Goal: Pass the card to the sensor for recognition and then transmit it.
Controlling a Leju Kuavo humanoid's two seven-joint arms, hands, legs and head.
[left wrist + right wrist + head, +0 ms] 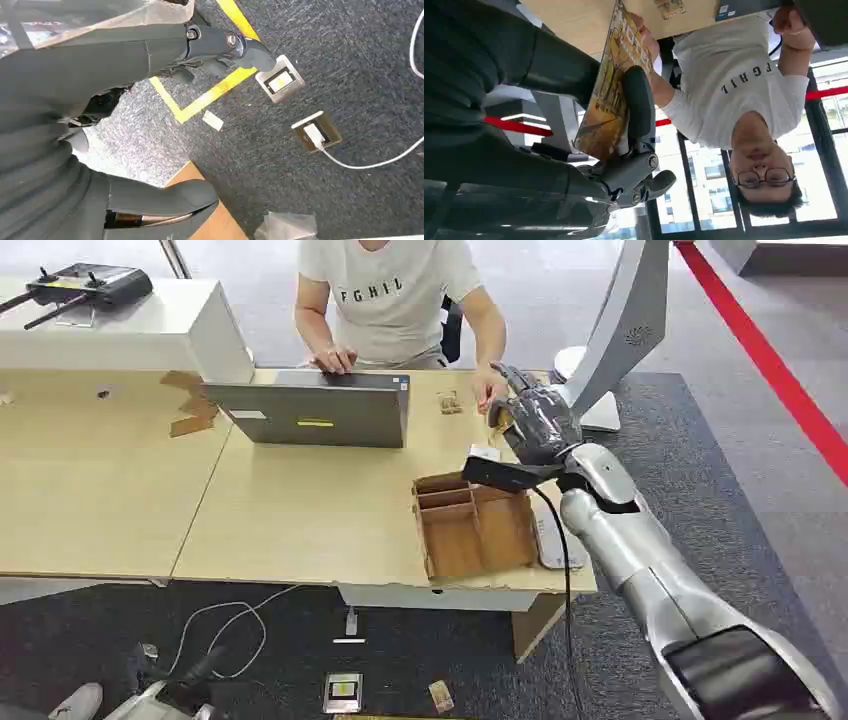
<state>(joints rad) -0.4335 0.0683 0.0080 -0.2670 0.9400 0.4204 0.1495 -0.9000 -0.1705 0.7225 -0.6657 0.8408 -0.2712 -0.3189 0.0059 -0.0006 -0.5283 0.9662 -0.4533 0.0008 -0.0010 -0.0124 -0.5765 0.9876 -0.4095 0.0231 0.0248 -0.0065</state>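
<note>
In the right wrist view a yellow printed card [610,87] stands on edge, pinched between the thumb and fingers [639,107] of my right hand [574,125]. The head view shows that right hand [540,425] raised over the desk's far right corner, with a sliver of the card [503,420] at its far side. A person's hand [490,390] reaches to the card's far edge; whether those fingers [644,32] grip it, I cannot tell. A flat grey-white pad [555,538] lies on the desk below my forearm. My left hand [125,125] hangs over the carpet, holding nothing, fingers apart.
A seated person types on a grey laptop [315,410] across the wooden desk [300,520]. A partitioned wooden tray [472,525] sits under my right wrist. A tall white stand [625,330] rises at the desk's right. Floor sockets [280,80] and a white cable [370,160] lie on the carpet.
</note>
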